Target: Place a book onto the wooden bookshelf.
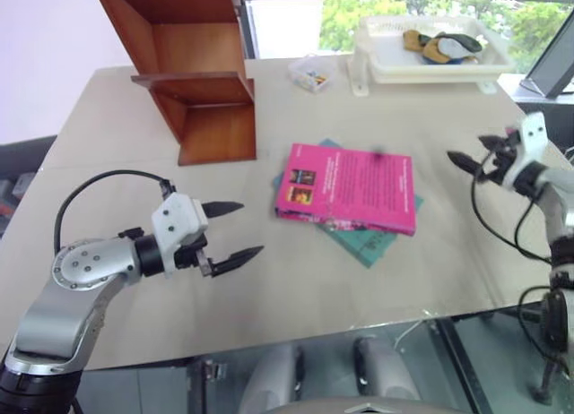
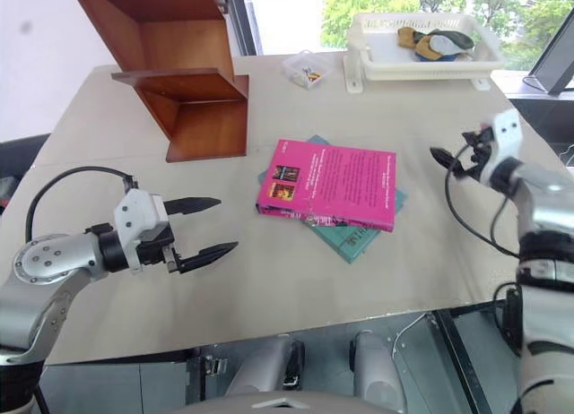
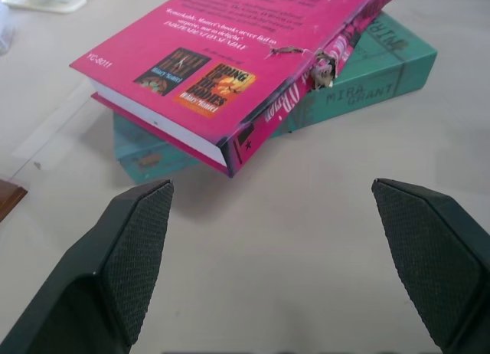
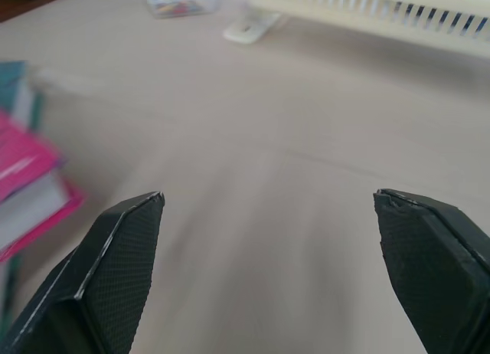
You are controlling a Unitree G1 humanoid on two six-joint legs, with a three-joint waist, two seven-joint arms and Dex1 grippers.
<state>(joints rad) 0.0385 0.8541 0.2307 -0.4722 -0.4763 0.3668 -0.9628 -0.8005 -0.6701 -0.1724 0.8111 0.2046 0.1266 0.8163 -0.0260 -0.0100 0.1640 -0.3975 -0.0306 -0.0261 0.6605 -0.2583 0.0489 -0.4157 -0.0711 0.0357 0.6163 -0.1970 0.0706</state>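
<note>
The pink book [image 1: 345, 188] lies flat mid-table on top of a teal book [image 1: 369, 242]. At the table's back left stands the wooden bookshelf [image 1: 193, 73], its compartments open toward me. My left gripper [image 1: 251, 228] hovers open just left of the book, pointing at its near corner [image 3: 230, 151], with nothing between its fingers [image 3: 138, 247]. To the right of the book, my right gripper [image 1: 466, 152] is open and empty above the table, pointing left. The right wrist view has the book's edge [image 4: 23, 178] off to one side of it.
A white plastic tray [image 1: 430, 73] holding a few small items sits at the back right. Between it and the shelf lies a small clear box [image 1: 311, 73]. The table's front edge runs just beneath my left arm.
</note>
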